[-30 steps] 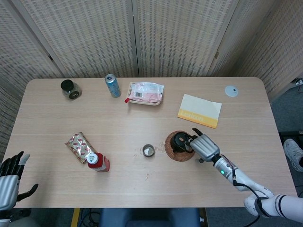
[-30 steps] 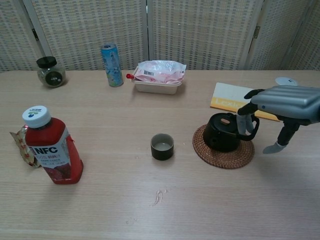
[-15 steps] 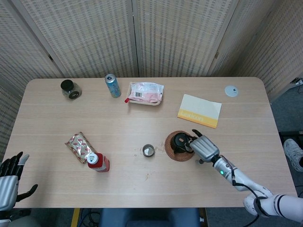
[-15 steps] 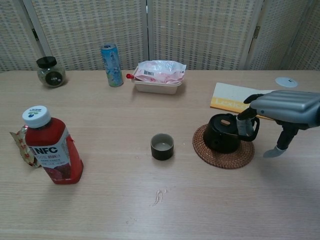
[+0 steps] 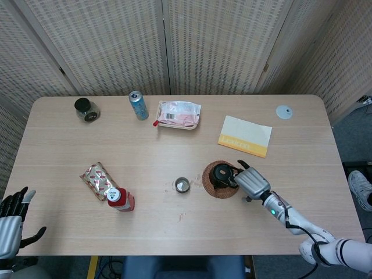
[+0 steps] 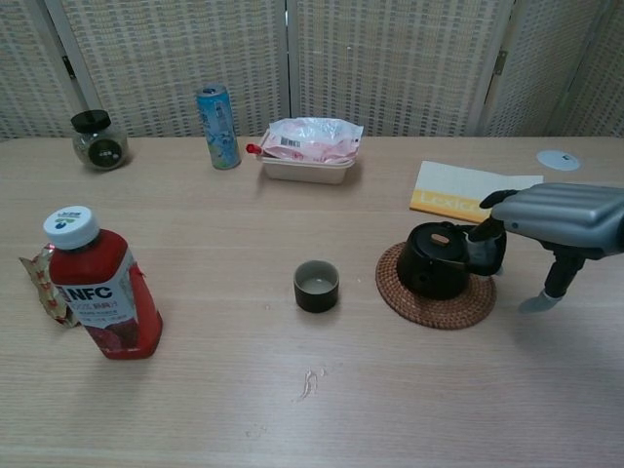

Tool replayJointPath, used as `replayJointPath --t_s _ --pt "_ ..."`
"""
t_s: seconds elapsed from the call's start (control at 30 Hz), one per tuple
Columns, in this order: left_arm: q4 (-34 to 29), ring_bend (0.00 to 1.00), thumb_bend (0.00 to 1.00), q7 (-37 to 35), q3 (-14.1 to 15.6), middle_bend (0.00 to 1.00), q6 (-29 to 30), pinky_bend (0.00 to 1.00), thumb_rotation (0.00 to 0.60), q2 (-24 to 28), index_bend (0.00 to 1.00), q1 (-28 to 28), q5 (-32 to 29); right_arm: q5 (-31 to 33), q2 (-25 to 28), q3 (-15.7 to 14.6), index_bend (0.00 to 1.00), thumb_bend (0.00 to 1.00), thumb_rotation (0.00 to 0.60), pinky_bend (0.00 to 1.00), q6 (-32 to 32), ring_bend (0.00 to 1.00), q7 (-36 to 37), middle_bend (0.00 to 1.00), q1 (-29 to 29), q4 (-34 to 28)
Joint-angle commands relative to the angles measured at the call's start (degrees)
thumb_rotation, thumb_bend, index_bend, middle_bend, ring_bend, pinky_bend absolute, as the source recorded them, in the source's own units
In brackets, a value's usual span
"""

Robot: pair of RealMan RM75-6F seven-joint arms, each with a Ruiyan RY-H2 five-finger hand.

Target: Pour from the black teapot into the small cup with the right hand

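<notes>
- The black teapot [image 5: 220, 174] [image 6: 437, 259] sits upright on a round woven mat [image 5: 210, 183] [image 6: 435, 302], a bit right of the table's middle.
- The right hand [image 5: 251, 181] [image 6: 556, 209] is at 3 o'clock from the teapot, right up against it.
- Its fingers [image 6: 496, 199] reach over the teapot's handle at the pot's right side. I cannot tell if they are really gripping the handle or only touching it.
- The thumb [image 6: 540, 302] points down toward the table, apart from the pot.
- The small cup [image 5: 182, 185] [image 6: 316, 286] stands at 9 o'clock from the teapot, near it but not touching the mat.
- The left hand [image 5: 13, 216] is at the lower left corner of the head view, over the table's near left corner. Its fingers are spread and it holds nothing.
- A red juice bottle [image 5: 120, 199] [image 6: 101, 284] with a white cap stands at 9 o'clock from the cup, well apart.
- A shiny snack pack [image 5: 97, 179] lies just beside the bottle, at its 10 o'clock.
- At 12 o'clock from the cup, near the far edge, lies a pink food pack [image 5: 179, 114] [image 6: 310, 148].
- A blue can [image 5: 138, 105] [image 6: 217, 113] stands left of that pack, and a dark jar [image 5: 86, 109] [image 6: 97, 138] is farther left.
- A yellow and white booklet [image 5: 245, 135] [image 6: 455, 191] lies at 1 o'clock from the teapot.
- A small round disc [image 5: 283, 111] [image 6: 558, 160] lies near the far right corner.
</notes>
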Motion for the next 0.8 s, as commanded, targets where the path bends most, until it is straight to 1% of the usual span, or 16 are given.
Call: replayJointPath --t_s 0.03,0.43,0.67,0.73,0.8 --pt "0.03 0.0 0.21 -0.03 -0.03 0.0 -0.11 0.0 0.6 -0.03 0.03 -0.04 -0.08 -0.04 -0.06 -0.12 0.48 0.0 0.6 0.08 -0.11 0.34 0.01 0.49 -0.1 0.11" --pt "0.3 0.0 0.21 -0.15 -0.09 0.0 -0.34 0.0 0.6 -0.16 0.03 -0.1 -0.27 0.2 -0.51 -0.49 0.49 0.0 0.6 0.08 -0.78 0.35 0.0 0.5 -0.59 0.83" --pt "0.37 0.0 0.21 -0.27 -0.07 0.0 -0.31 0.0 0.6 -0.17 0.03 -0.04 -0.3 0.26 -0.74 -0.75 0.51 0.0 0.6 0.08 -1.14 0.36 -0.57 0.52 -0.78 0.92" --pt "0.34 0.0 0.21 -0.27 -0.09 0.0 -0.27 0.0 0.6 -0.13 0.03 -0.04 -0.27 0.35 -0.76 -0.69 0.52 0.0 0.6 0.08 -1.15 0.37 -0.66 0.52 -0.83 0.86" --pt "0.34 0.0 0.21 -0.32 -0.1 0.0 -0.19 0.0 0.6 -0.09 0.03 0.0 -0.25 0.46 -0.73 -0.57 0.54 0.0 0.6 0.08 -1.16 0.41 -0.68 0.55 -0.85 0.71"
